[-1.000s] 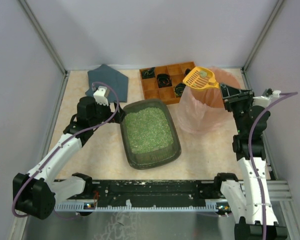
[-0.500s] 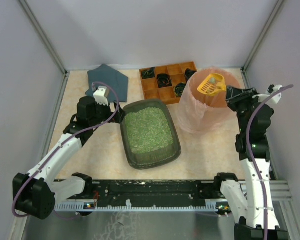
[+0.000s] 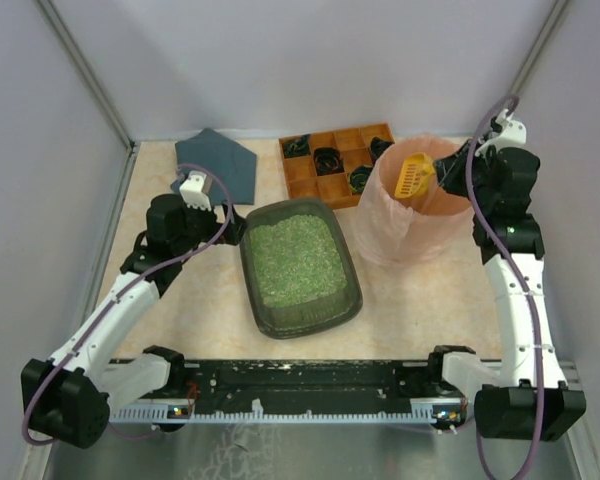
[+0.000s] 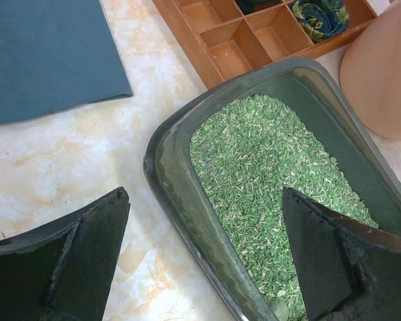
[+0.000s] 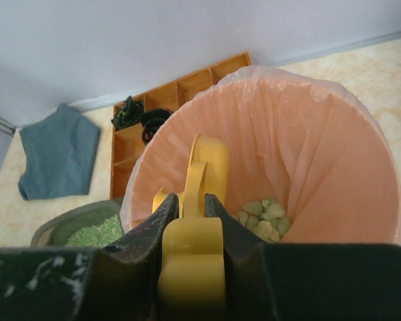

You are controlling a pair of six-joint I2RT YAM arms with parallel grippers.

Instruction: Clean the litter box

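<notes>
Right gripper [image 5: 190,204] clamps yellow scoop [image 3: 412,176] over pink bin [image 3: 380,240], probably emptied; litter box [image 3: 250,265] sits left, under wide-open left gripper [image 4: 204,204].

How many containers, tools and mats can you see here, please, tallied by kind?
Containers: 3 (grey-green plastic litter box, orange-brown wooden compartment tray, round pink bag-lined bin)
Tools: 1 (yellow plastic scoop)
Mats: 1 (dark blue flat mat)
Total: 5
</notes>
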